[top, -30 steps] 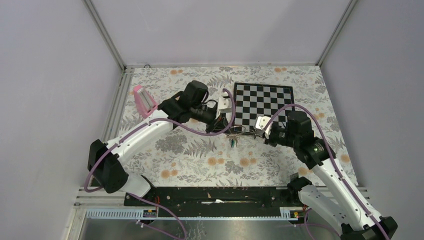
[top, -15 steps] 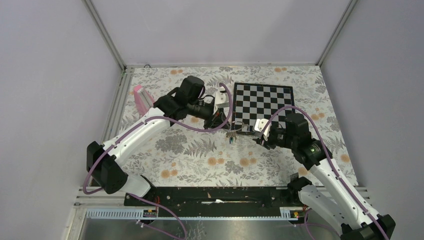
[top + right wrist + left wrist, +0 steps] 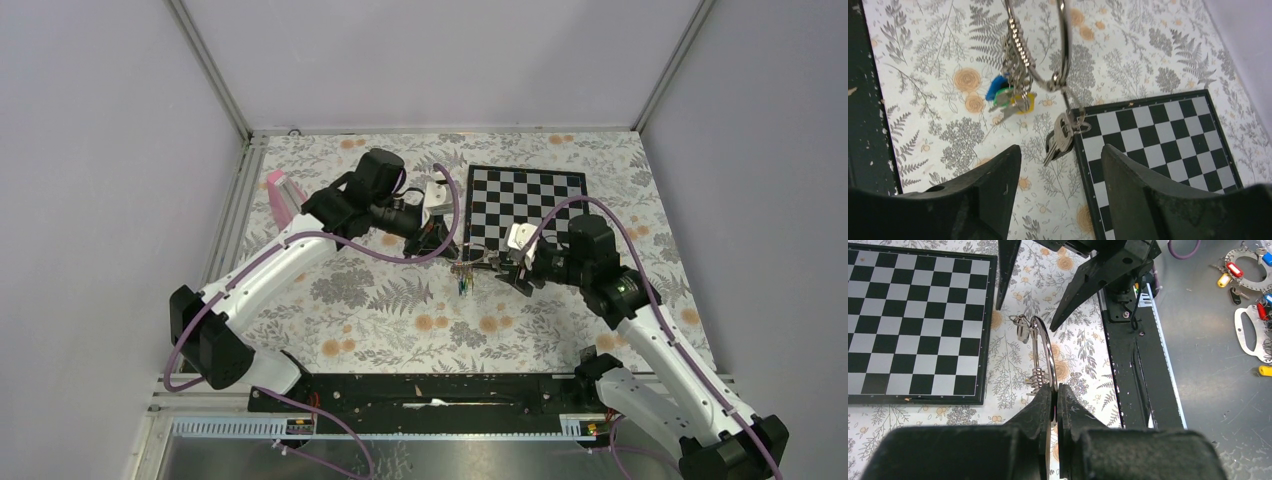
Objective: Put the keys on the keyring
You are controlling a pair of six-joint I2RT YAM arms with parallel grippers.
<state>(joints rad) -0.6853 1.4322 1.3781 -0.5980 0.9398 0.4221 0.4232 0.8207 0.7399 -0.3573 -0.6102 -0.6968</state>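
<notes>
My left gripper (image 3: 1054, 387) is shut on the keyring's big silver wire ring (image 3: 1044, 352) and holds it above the floral mat. The keys (image 3: 1060, 137), one silver and one with a black head, hang together from that ring on a small loop, next to the chessboard's edge. Blue, green and yellow tags (image 3: 1009, 97) dangle from a short chain on the same keyring (image 3: 468, 268). My right gripper (image 3: 1060, 150) stands open just before the keys, touching nothing. From above, the left gripper (image 3: 448, 250) and the right gripper (image 3: 505, 268) face each other across the ring.
A black-and-white chessboard (image 3: 525, 205) lies flat at the back right of the mat. A pink object (image 3: 285, 197) stands at the mat's left edge. The black base rail (image 3: 430, 390) runs along the near edge. More tagged keys (image 3: 1248, 270) lie on the metal bench beyond it.
My right gripper has opened and let go of what it pinched at the ring; the keys now hang free. The left arm lifted the keyring slightly.
</notes>
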